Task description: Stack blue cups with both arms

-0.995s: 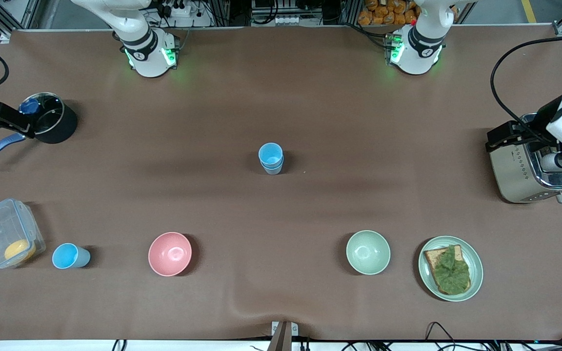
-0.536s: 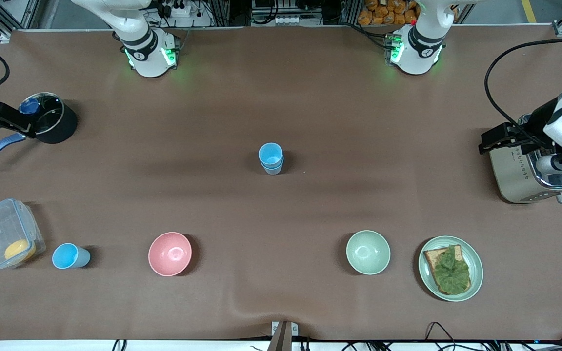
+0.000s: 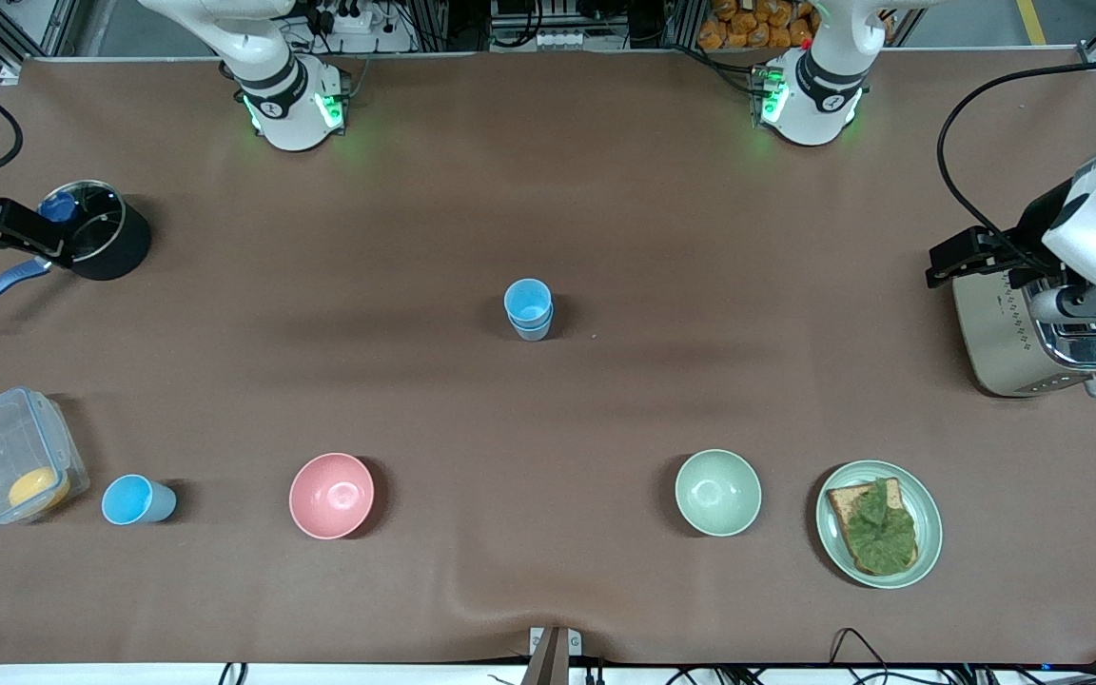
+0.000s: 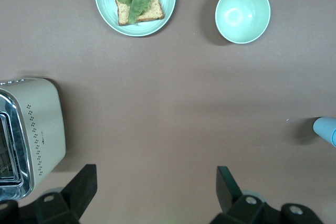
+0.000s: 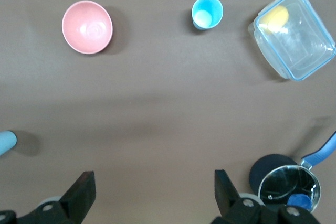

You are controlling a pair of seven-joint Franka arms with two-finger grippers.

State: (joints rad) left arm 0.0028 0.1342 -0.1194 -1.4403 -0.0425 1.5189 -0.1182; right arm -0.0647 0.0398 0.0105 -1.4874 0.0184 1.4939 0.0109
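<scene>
Two light-blue cups (image 3: pixel 529 309) stand nested one in the other at the table's middle; an edge of the stack shows in the left wrist view (image 4: pixel 326 129) and the right wrist view (image 5: pixel 6 142). A third, brighter blue cup (image 3: pixel 136 500) stands alone beside the clear box, also in the right wrist view (image 5: pixel 207 12). My left gripper (image 3: pixel 949 259) (image 4: pixel 156 182) is open and empty, up in the air beside the toaster. My right gripper (image 3: pixel 39 243) (image 5: pixel 152 187) is open and empty, up in the air by the black pot.
A pink bowl (image 3: pixel 331 495), a green bowl (image 3: pixel 717 492) and a green plate (image 3: pixel 929 533) with toast and lettuce lie nearest the front camera. A clear lidded box (image 3: pixel 10 466) sits beside the lone cup. A toaster (image 3: pixel 1005 333) and a black pot (image 3: pixel 115 243) stand at the table's ends.
My left arm has drawn slightly toward the table's middle over the toaster. My right gripper has barely shifted. The cups have not moved.
</scene>
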